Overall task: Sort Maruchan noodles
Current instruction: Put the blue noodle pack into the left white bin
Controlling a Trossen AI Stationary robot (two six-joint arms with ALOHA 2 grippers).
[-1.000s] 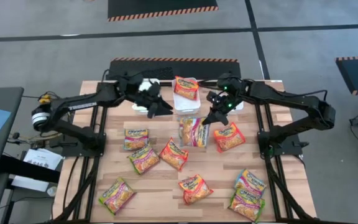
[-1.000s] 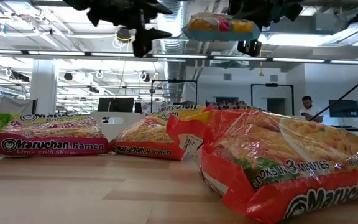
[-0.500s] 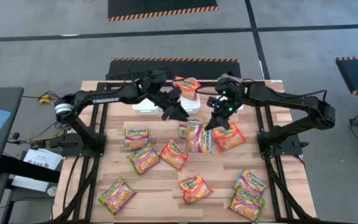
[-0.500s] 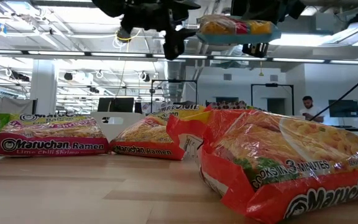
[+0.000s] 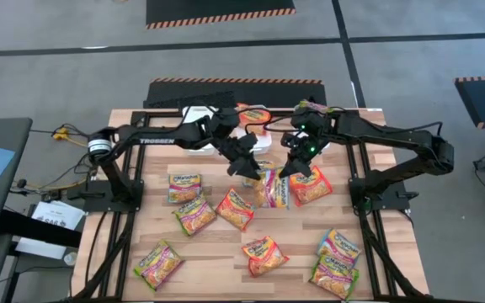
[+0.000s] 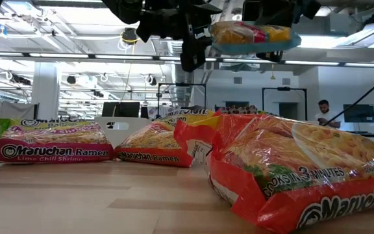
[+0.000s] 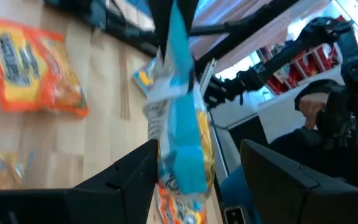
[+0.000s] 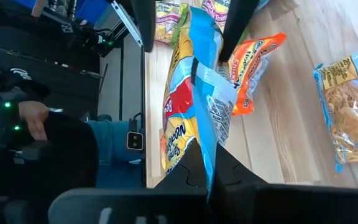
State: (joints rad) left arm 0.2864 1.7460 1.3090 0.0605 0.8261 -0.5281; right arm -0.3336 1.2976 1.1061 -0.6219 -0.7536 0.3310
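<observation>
Handover looks imminent: left pincer (image 5: 253, 171), part open, has swung from the bins to flank the blue-edged noodle packet (image 5: 269, 187) that right pincer (image 5: 286, 162) pinches above mid-worktop (image 5: 217, 244).

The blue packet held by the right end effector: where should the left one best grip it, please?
Its free end, opposite the right end effector, looks best. The blue packet is held aloft, edge-on between the open fingers of the left end effector, so close on its flat faces from there.
</observation>
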